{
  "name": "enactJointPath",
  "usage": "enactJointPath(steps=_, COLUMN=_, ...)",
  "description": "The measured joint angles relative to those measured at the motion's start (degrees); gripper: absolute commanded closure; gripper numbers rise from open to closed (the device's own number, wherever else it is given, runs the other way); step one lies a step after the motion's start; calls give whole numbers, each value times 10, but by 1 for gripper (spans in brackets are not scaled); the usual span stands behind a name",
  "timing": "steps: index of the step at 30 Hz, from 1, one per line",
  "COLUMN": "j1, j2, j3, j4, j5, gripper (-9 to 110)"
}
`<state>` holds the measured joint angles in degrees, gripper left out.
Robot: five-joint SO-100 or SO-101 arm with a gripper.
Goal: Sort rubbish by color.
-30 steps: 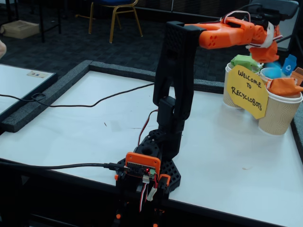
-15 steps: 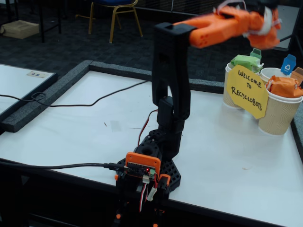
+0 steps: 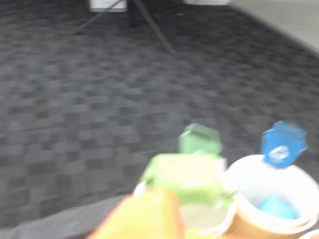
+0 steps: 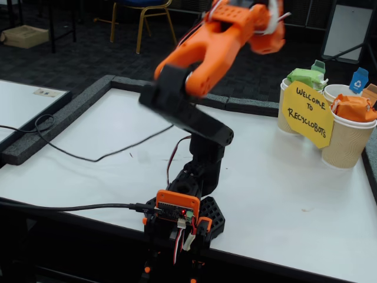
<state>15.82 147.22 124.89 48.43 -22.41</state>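
Viewing the white table [image 4: 283, 194] from the fixed camera, I see my arm [image 4: 194, 65] folded high above it, well apart from the paper cups at the right edge. Its gripper [image 4: 268, 26] is blurred, so I cannot tell whether the jaws are spread or pressed together. Each lump sits in a cup: green lump [image 4: 304, 77] behind the yellow sign [image 4: 307, 114], orange lump [image 4: 353, 108] in the nearest cup, blue lump [image 3: 277, 206] deep in its cup in the wrist view. I judge all three light, soft and crushable, best pinched across a raised crease.
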Motion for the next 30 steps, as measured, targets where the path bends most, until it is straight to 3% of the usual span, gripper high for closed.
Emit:
enactJointPath(steps=10, j1=-127, j2=150, j3=58, j4=106, j5=0, gripper=101)
enactJointPath(steps=30, j1=-497, j2=163, j3=34, j4=323, j5=0, gripper=100)
